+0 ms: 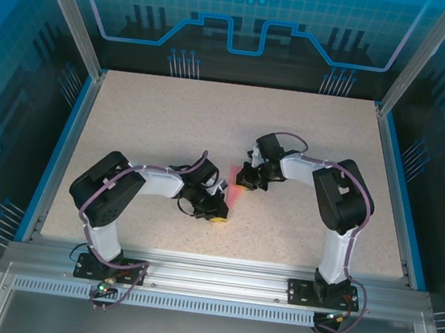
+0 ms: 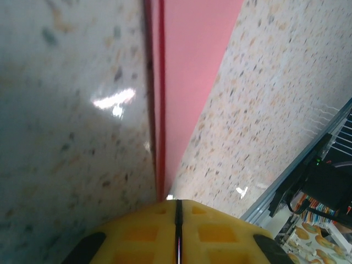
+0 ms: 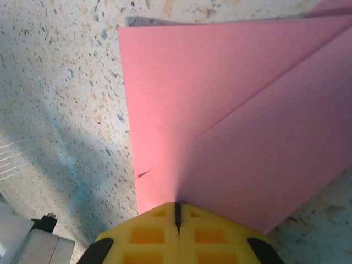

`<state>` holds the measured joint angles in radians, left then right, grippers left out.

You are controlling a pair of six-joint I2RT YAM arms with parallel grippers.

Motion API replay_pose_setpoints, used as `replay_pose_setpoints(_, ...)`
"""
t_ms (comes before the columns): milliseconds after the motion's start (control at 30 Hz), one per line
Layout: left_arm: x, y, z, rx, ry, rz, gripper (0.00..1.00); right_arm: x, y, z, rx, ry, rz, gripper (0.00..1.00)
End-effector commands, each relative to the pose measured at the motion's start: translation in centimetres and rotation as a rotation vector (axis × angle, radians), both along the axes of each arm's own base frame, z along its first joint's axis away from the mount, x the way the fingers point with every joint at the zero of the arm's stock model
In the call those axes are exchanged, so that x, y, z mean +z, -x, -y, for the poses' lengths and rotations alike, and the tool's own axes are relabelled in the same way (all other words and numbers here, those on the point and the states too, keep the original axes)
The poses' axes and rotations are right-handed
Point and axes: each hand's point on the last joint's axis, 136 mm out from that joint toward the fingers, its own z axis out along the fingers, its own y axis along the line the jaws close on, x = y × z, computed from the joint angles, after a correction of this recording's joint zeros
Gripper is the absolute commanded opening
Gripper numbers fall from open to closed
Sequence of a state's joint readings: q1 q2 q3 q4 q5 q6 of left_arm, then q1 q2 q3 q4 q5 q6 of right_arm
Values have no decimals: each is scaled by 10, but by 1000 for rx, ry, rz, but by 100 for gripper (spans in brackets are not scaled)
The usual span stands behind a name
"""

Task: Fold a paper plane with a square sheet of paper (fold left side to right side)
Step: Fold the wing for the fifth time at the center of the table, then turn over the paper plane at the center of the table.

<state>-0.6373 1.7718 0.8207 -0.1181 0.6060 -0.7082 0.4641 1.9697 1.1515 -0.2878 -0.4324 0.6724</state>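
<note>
Bracketing paper (image 3: 231, 110) lengthwise: slightly open left gripper (image 2: 177, 204) touching one end, closed right gripper (image 3: 177, 206) touching opposite end.

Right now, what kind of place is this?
Probably a lab's robot test cell: a left arm and right arm bolted to a metal rail, and a speckled table walled by blue panels, with folded pink paper on it.

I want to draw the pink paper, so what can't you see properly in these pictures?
Top view: paper tiny, partly covered by left gripper and right gripper; folds unreadable.
Left wrist view: paper blurred, cut off by the top edge.
Right wrist view: paper cut off by the right edge; right gripper hides its near tip.
</note>
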Motion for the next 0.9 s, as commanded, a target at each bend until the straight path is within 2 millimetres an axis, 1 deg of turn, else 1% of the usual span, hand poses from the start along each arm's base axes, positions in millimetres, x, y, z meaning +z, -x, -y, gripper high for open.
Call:
replay_pose_setpoints(0, 18, 7, -5, -6, -1, 11, 13, 2, -10, 3, 4, 22, 52, 0)
replay_pose_setpoints(33, 27, 1, -5, -1, 11, 45, 15, 10, -13, 2, 7, 19, 76, 1)
replay_pose_setpoints(67, 37, -5, -6, 5, 20, 79, 17, 22, -18, 1, 10, 14, 112, 6)
replay_pose_setpoints(100, 44, -11, -9, 15, 23, 111, 19, 31, -22, 1, 10, 13, 139, 9)
replay_pose_setpoints(200, 68, -31, -21, 63, 34, 208, 25, 59, -30, 5, 2, 30, 224, 21)
replay_pose_setpoints(267, 81, -45, -34, 108, 26, 267, 31, 73, -29, 13, -14, 58, 261, 30)
replay_pose_setpoints(333, 91, -58, -46, 158, 12, 323, 39, 80, -24, 21, -29, 94, 283, 38)
replay_pose_setpoints(400, 100, -69, -59, 207, -1, 370, 43, 82, -17, 29, -50, 142, 286, 45)
replay_pose_setpoints(467, 108, -81, -72, 260, -28, 413, 51, 80, -7, 32, -68, 187, 277, 51)
replay_pose_setpoints(567, 113, -92, -87, 318, -75, 445, 57, 72, 7, 31, -92, 241, 258, 55)
replay_pose_setpoints(633, 116, -98, -92, 337, -85, 460, 61, 67, 13, 22, -83, 246, 256, 57)
replay_pose_setpoints(700, 116, -101, -94, 345, -94, 464, 62, 59, 15, 13, -69, 257, 237, 57)
replay_pose_setpoints(867, 115, -103, -94, 344, -102, 465, 64, 42, 19, 6, -41, 355, 194, 57)
